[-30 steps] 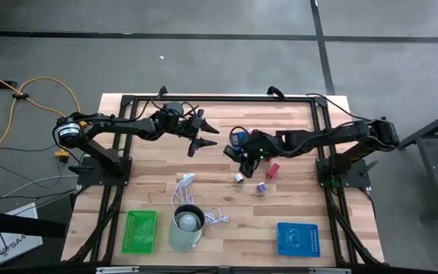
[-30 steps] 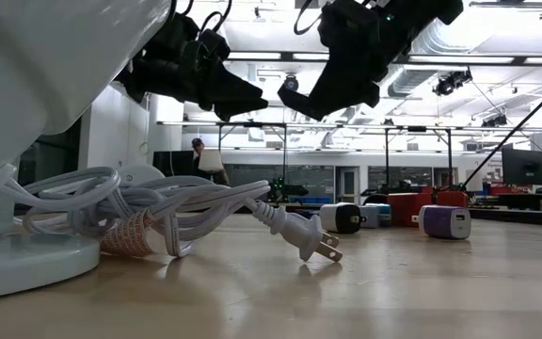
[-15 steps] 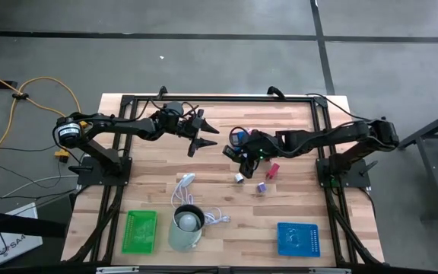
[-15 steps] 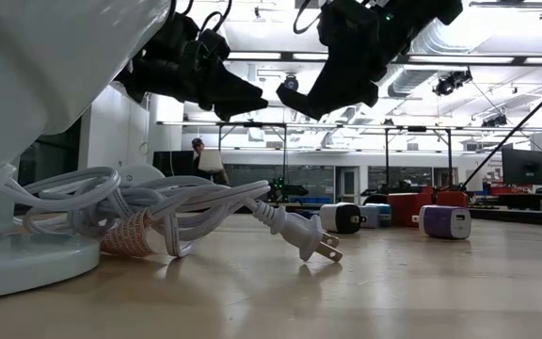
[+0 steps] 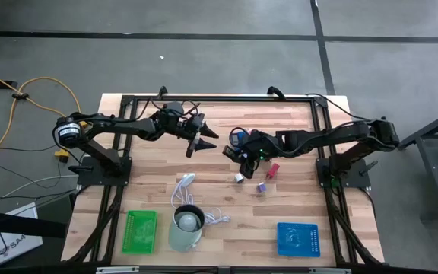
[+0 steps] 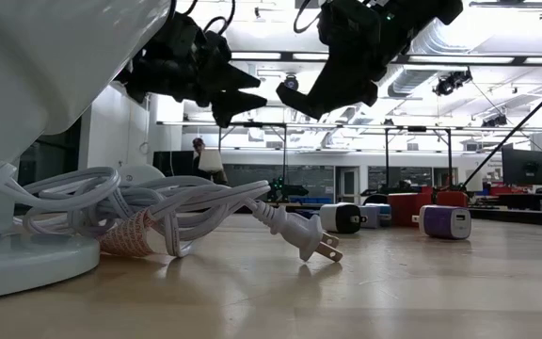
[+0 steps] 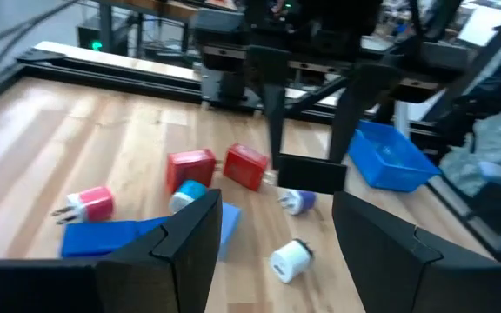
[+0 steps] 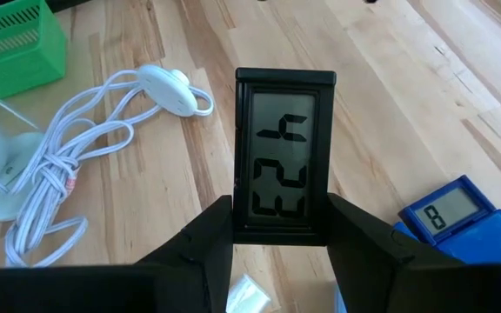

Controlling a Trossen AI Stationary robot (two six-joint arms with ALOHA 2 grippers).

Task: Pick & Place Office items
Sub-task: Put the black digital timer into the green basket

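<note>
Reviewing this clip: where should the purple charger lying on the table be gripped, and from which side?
Probably across the flat sides of the purple charger, coming straight down from above: it is a low block lying apart from the other pieces.

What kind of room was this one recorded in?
Probably a robotics lab or workshop: a wooden bench framed in black rails stands on bare concrete floor, and the low view shows exposed ceiling ducting and monitors behind.

The black digital clock [image 8: 284, 156] displays sideways digits, seemingly 22:4; blue device [image 8: 449, 211] shows 8.
</note>
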